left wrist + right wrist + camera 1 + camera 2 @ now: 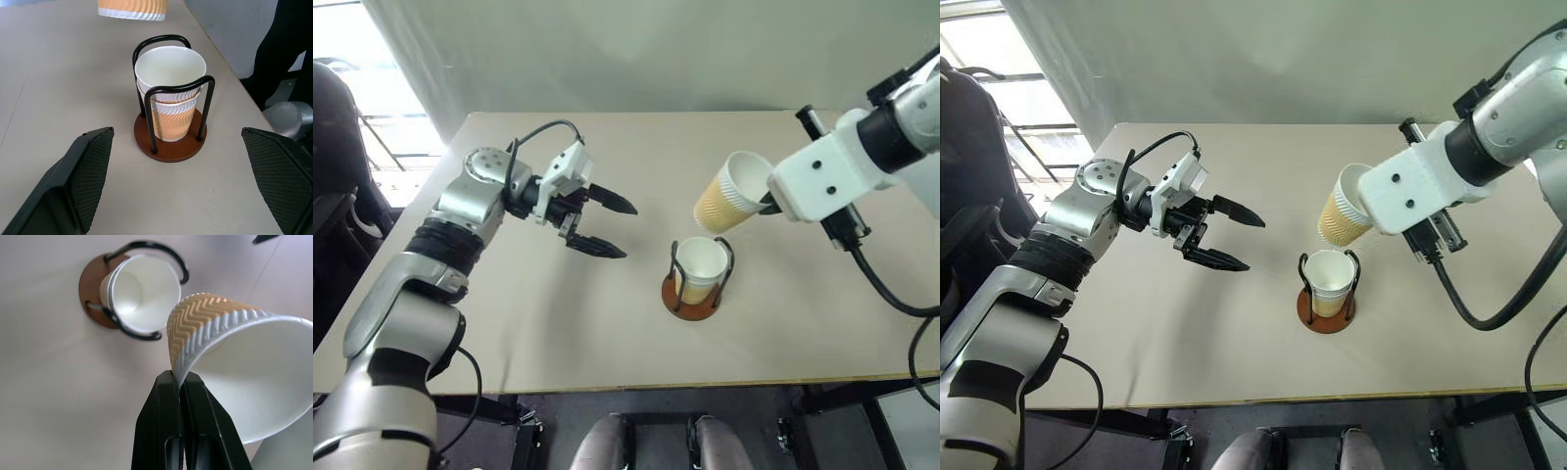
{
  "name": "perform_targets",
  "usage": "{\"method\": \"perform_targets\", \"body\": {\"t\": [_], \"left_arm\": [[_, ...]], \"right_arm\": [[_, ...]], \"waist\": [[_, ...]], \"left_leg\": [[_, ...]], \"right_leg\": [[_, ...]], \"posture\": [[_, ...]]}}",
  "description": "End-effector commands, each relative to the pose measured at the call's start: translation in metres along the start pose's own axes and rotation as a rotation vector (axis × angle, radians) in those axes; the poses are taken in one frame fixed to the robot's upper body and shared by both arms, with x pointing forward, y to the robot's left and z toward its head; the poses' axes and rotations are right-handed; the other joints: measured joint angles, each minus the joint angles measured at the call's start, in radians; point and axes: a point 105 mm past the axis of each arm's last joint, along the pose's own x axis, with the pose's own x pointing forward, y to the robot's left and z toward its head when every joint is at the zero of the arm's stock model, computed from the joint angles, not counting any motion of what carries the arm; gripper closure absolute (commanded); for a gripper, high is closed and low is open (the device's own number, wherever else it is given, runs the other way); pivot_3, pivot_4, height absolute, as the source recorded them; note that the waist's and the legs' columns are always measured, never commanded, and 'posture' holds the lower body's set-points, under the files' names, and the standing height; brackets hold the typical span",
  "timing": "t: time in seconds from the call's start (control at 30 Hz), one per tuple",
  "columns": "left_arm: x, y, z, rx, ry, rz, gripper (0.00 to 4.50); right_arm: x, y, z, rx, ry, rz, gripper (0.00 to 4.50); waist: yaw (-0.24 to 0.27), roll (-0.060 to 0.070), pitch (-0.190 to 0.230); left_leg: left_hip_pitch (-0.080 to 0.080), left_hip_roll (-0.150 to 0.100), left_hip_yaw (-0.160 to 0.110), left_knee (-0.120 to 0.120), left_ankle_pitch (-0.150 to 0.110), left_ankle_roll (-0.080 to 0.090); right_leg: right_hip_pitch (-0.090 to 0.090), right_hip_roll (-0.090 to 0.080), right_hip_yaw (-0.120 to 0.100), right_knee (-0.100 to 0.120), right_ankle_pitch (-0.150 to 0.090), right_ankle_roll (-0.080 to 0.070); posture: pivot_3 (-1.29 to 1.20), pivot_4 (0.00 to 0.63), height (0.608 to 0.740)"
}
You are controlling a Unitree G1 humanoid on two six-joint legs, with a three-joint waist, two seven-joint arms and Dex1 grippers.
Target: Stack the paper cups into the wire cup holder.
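On the beige table [558, 323], the wire cup holder [694, 294] stands upright near the centre, a little toward the front edge, with two paper cups nested in it [702, 264], rims up between the black loops. The left gripper [604, 227] hovers at the holder's 9 o'clock, well apart from it, fingers spread wide, nothing between them, pointing toward the holder. The right gripper [182, 382] is above the table at the holder's 1 o'clock, jaws pinched tight on the rim wall of the third paper cup [732, 192]. That cup is tilted, mouth facing back toward the right arm, base hanging over the holder's 12 o'clock side, clear of the nested cups.
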Motion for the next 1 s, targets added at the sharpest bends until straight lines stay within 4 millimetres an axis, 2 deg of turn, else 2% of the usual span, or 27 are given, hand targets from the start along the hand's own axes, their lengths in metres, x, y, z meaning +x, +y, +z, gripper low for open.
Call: {"method": "perform_targets", "body": {"t": [0.03,0.53,1.0], "left_arm": [[0.0,-0.002,0.013,0.052,-0.021,-0.034,0.0],[-0.003,-0.004,0.016,0.041,-0.013,-0.038,0.0],[-0.004,-0.005,0.013,0.035,-0.012,-0.034,0.0]], "right_arm": [[-0.006,-0.005,0.006,-0.02,-0.004,-0.018,4.47],[0.012,0.015,0.013,0.01,-0.059,0.057,4.47],[0.027,0.019,0.011,0.0,-0.068,0.08,4.47]], "waist": [[0.001,0.0,0.0],[0.0,0.0,0.0],[0.0,0.0,0.0]], "left_leg": [[0.0,0.0,0.0,0.0,0.0,0.0],[0.0,0.0,0.0,0.0,0.001,-0.002],[0.0,0.0,0.0,0.001,0.001,-0.001]], "right_leg": [[0.0,0.0,0.0,0.0,0.0,0.0],[0.0,0.0,0.0,0.0,0.0,0.0],[0.0,0.0,0.0,0.001,0.0,0.0]], "posture": [[0.0,0.15,0.74],[0.0,0.15,0.74],[0.0,0.15,0.74]]}}
